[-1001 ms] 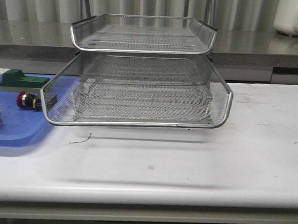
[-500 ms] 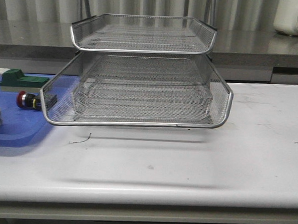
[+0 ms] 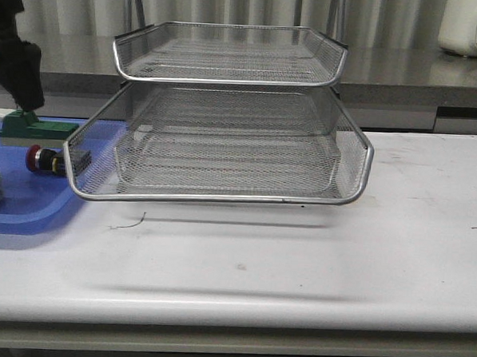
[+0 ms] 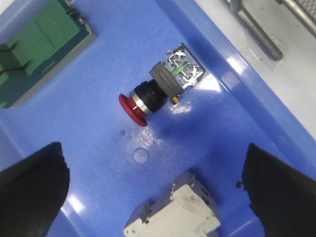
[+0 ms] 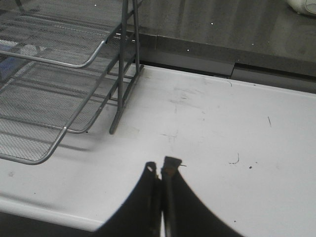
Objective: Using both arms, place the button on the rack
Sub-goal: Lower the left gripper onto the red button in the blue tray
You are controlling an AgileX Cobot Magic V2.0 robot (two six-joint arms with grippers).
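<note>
Left hand (image 4: 153, 192) (spread wide) above button (image 4: 160, 90) in blue tray (image 4: 237, 128).

The left arm (image 3: 17, 51) has been brought into the front view at the upper left, where none was seen a second ago. It is now held above the green-and-beige block (image 3: 33, 128) on the blue tray (image 3: 29, 207), its gripper (image 4: 153, 190) spread wide over the button (image 4: 160, 89).
</note>
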